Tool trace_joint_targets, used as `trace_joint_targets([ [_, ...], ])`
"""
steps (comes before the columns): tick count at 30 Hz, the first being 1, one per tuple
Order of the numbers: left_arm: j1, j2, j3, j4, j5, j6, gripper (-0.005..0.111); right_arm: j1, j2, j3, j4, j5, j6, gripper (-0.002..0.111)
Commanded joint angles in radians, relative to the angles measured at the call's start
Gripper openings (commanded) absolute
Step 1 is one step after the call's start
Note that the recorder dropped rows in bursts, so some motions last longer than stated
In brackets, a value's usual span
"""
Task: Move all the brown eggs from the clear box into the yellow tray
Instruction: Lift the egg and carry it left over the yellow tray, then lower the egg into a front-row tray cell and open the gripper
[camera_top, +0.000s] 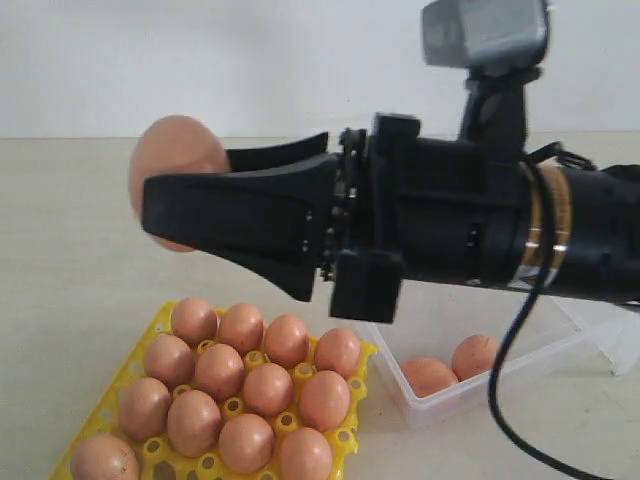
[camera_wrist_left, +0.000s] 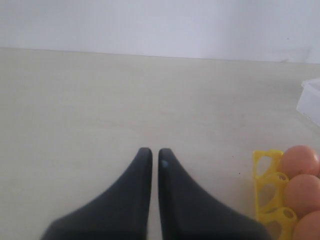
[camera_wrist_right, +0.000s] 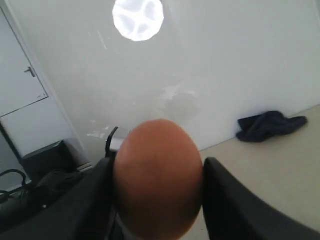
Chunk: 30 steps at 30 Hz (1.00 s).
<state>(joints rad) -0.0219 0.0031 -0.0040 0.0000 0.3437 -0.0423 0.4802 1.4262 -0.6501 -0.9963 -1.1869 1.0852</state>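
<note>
High above the tabletop (camera_top: 60, 260), the right gripper (camera_top: 182, 190) clamps one brown egg (camera_top: 172, 148) between its two black fingers (camera_top: 230, 215). The egg bulges past the fingertips with free air all round it. From the right wrist, the same egg (camera_wrist_right: 157, 175) fills the whole gap, and both fingers press on its sides. Well below it lies the yellow tray (camera_top: 150, 335), its visible cells packed row on row with eggs (camera_top: 268, 388). The tray's near edge runs out of the picture. Just beside the tray's right corner stands the clear box (camera_top: 445, 408); whether the two touch I cannot tell. Two more eggs (camera_top: 428, 375) lie inside the box near its front wall. The left gripper (camera_wrist_left: 154, 155) hangs over bare table, its fingers drawn to a thin slit with nothing between them. Open surface stretches ahead of it to the wall (camera_wrist_left: 150, 25). Off to one side show the tray's rim (camera_wrist_left: 265, 190) and a corner of the box (camera_wrist_left: 312, 100).
</note>
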Motion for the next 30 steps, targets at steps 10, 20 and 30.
trace_joint_targets([
  [10,-0.001,-0.003,0.004,0.0,-0.006,0.004,0.004,0.193,0.331,-0.295,0.04,-0.034,0.045,0.0],
  [20,-0.001,-0.003,0.004,0.0,-0.006,0.004,0.004,0.242,0.452,-0.293,-0.284,-0.034,0.136,0.0],
  [30,-0.001,-0.003,0.004,0.0,-0.006,0.004,0.004,0.372,0.452,-0.293,-0.387,0.548,0.136,0.0],
])
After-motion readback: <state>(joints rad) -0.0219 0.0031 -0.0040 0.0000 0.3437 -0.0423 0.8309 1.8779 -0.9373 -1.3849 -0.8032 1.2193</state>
